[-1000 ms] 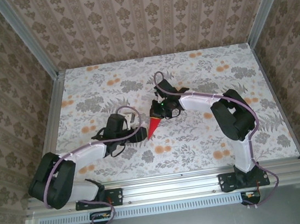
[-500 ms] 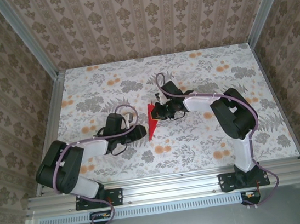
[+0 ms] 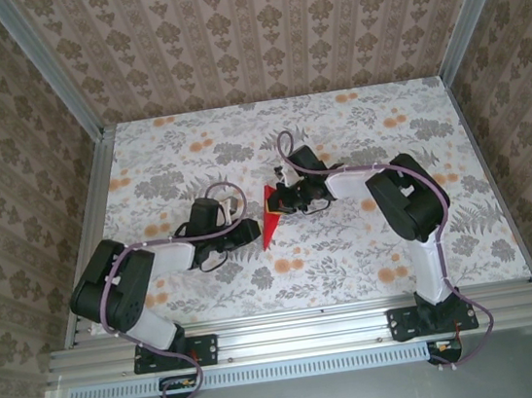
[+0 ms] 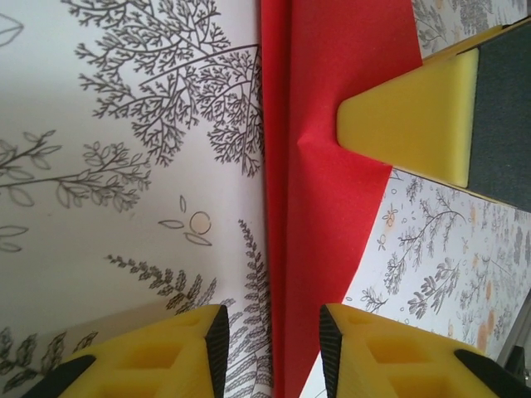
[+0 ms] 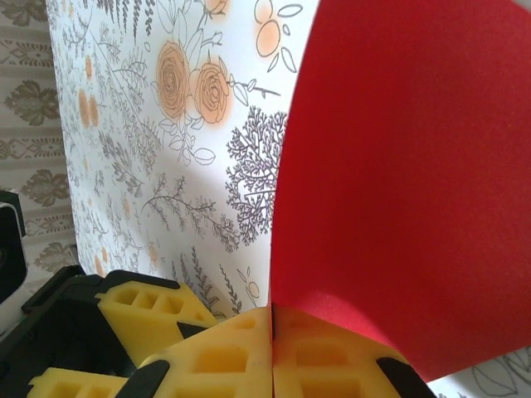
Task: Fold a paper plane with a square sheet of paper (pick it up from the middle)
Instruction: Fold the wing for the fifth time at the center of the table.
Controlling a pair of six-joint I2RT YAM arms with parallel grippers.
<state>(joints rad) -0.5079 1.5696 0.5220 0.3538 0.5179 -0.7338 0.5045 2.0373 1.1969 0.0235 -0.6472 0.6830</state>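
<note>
My right gripper (image 5: 271, 322) is clenched on the paper plane (image 5: 398, 182). Its two yellow foam pads (image 5: 216, 356), moulded with square hollows, meet flat along one straight seam. The red paper rises out of that seam as a smooth matte panel with a clean, gently curved left edge.

From above, the paper plane (image 3: 269, 220) is a narrow red wedge near the middle of the table (image 3: 399, 240). Its wide end is by my right gripper (image 3: 282, 200) and its sharp tip points toward the near edge. My left gripper (image 3: 248, 231) sits just beside the tip, on its left.

My left gripper (image 4: 274, 319) is released, with its blocky yellow foam fingers (image 4: 166, 348) parted on either side of the paper's lower part. The long folded edge runs straight down through the gap between them. The left finger is clear of the paper. I cannot tell whether the right one touches the red edge beside it.

Up close the paper shows a fine grain and one long crisp crease. There is a small pucker where the wedge-shaped tip of my right gripper's pad (image 4: 406, 124) presses on it. The table covering is flat and white, printed with grey ferns and orange flowers.
</note>
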